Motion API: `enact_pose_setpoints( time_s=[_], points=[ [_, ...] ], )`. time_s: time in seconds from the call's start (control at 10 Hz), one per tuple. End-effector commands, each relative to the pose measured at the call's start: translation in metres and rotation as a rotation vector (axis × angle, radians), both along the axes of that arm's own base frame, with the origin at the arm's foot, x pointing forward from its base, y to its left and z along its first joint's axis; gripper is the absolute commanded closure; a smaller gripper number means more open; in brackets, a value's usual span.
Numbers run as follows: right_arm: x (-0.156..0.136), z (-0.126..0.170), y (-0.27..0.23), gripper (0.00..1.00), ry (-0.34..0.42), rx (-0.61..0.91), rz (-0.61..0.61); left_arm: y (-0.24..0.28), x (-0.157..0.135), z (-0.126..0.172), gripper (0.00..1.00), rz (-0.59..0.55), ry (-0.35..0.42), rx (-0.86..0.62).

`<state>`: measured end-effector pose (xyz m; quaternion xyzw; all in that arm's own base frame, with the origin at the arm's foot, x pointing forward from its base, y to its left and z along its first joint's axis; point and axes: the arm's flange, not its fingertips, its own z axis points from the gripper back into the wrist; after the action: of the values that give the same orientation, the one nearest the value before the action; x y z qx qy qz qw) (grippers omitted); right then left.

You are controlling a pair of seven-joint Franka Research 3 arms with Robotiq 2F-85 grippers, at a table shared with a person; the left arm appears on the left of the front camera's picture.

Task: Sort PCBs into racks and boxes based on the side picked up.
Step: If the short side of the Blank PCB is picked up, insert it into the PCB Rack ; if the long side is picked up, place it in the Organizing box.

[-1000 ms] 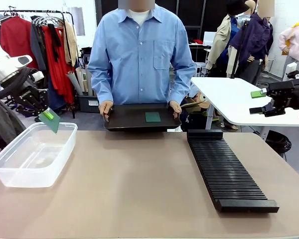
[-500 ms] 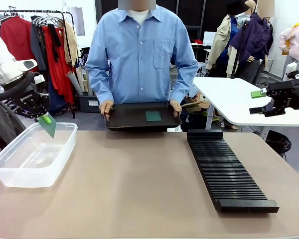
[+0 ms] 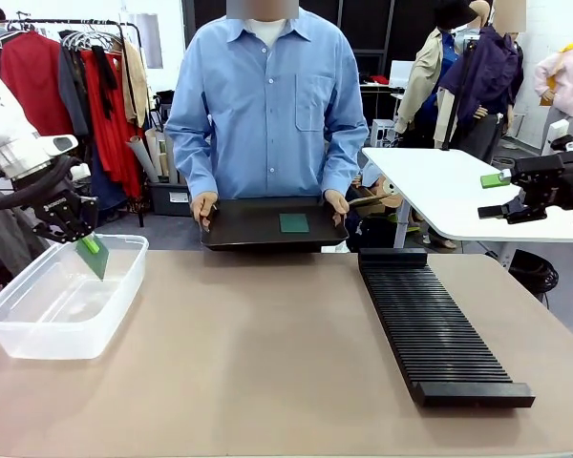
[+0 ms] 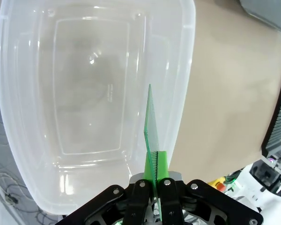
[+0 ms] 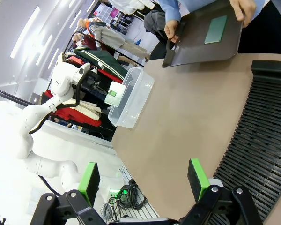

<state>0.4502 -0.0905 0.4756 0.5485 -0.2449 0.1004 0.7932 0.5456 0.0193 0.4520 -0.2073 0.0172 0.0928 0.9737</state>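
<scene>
Holding, left gripper (image 3: 89, 246): fingers pinched tight on one edge of a green PCB (image 4: 151, 126), pads pressed against both faces.
PCB in grasp: hanging down from the fingers, tilted, thin edge turned toward the left wrist camera; lower corner inside the rim line of the tub in the front view. Contact with the tub floor: cannot tell.
Tub (image 3: 38, 334): clear plastic, resting on the counter (image 3: 258, 363) at the robot's left side; nothing lying on its floor in the wrist view.
Right gripper (image 3: 492, 196): raised well above the counter at the robot's right side, fingers spread wide, green pads far apart, nothing between them.
Rack (image 3: 430, 324): long, black, ribbed, lying on the counter at the robot's right, running from near the far edge toward the robot; partly below the right gripper in the right wrist view; slots bare.
Tray (image 3: 239, 229): flat and black, held at the far edge of the counter by the person's hands (image 3: 203, 206), one at each end.
Second PCB (image 3: 293, 222): small, dark green, lying flat on the tray, toward the rack side of its middle.
</scene>
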Motion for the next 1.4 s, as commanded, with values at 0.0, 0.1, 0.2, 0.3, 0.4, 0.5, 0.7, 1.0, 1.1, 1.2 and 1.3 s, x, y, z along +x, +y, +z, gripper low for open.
enact_pose_setpoints(
  time_s=[0.0,0.1,0.2,0.3,0.4,0.5,0.7,1.0,1.1,1.2,1.3],
  points=[
    [0.0,0.003,0.0,0.0,-0.007,0.007,0.004,0.006,0.011,-0.002,1.0,-0.027,0.04,0.028],
    [0.0,0.003,0.0,0.0,-0.007,0.007,0.004,0.008,0.015,-0.007,1.0,-0.031,0.06,0.042],
    [0.0,0.003,0.0,0.0,-0.007,0.007,0.004,0.009,0.019,-0.014,1.0,-0.044,0.066,0.037],
    [0.0,0.003,0.0,0.0,-0.007,0.007,0.004,0.009,0.025,-0.022,1.0,-0.058,0.078,0.039],
    [0.0,0.003,0.0,0.0,-0.007,0.007,0.004,0.007,0.029,-0.027,1.0,-0.078,0.094,0.036],
    [0.0,0.003,0.0,0.0,-0.007,0.007,0.004,0.005,0.031,-0.032,1.0,-0.099,0.108,0.035],
    [0.0,0.003,0.0,0.0,-0.007,0.007,0.004,0.002,0.035,-0.046,1.0,-0.128,0.128,0.044],
    [0.0,0.003,0.0,0.0,-0.007,0.007,0.004,0.008,0.039,-0.071,1.0,-0.124,0.145,0.038],
    [0.0,0.003,0.0,0.0,-0.007,0.007,0.004,0.01,0.04,-0.078,1.0,-0.119,0.14,0.042],
    [0.0,0.003,0.0,0.0,-0.007,0.007,0.004,0.012,0.04,-0.085,1.0,-0.118,0.123,0.039],
    [0.0,0.003,0.0,0.0,-0.007,0.007,0.004,0.013,0.042,-0.091,1.0,-0.122,0.122,0.039]
  ],
)
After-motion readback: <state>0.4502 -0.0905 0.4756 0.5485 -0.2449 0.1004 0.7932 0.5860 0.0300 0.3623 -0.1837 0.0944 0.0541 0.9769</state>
